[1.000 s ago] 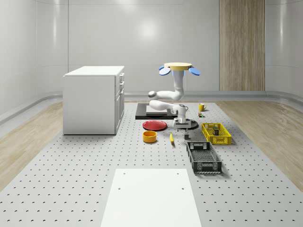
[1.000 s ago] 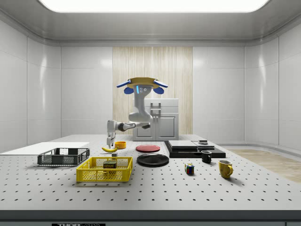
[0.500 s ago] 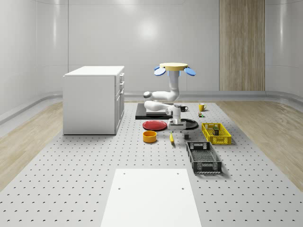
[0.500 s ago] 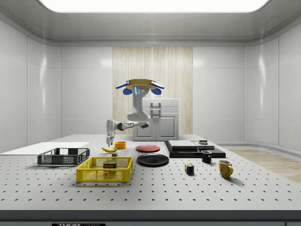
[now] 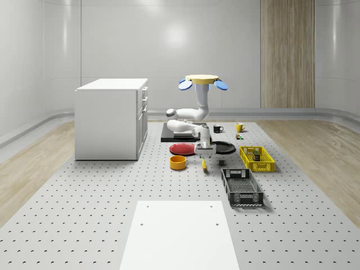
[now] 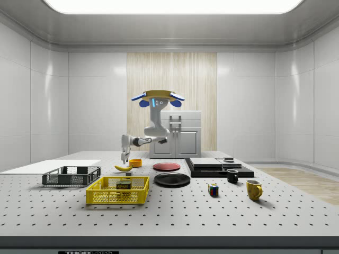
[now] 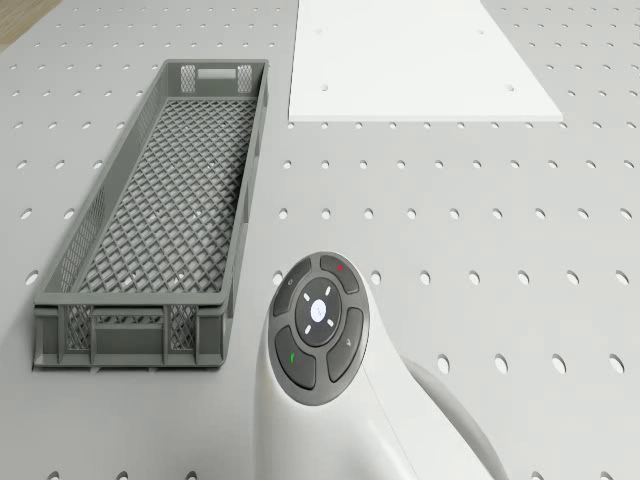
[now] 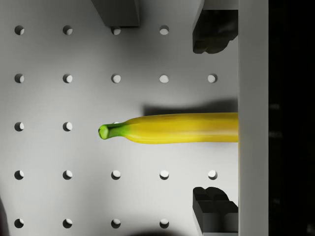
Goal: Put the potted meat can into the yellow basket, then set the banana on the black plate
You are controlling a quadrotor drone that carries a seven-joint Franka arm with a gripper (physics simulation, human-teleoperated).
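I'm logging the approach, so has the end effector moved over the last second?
Yes. In the whole-scene view the end effector has shifted toward that view's left, away from the yellow basket, and is now above the banana.

Perforated grey table (image 5: 84,214) with banana (image 5: 203,163), yellow basket (image 5: 257,158), black plate (image 5: 225,147), grey crate (image 5: 242,187).

Room: pale grey glossy panelled walls (image 5: 112,50) with rounded corners; one vertical light-wood panel (image 5: 287,53) on the far wall. Floor: light wooden planks (image 5: 34,169) around a grey perforated platform (image 5: 84,214). Furniture: white drawer cabinet (image 5: 111,118), at the whole-scene view's left. Lighting: bright rectangular ceiling panel (image 6: 169,5).
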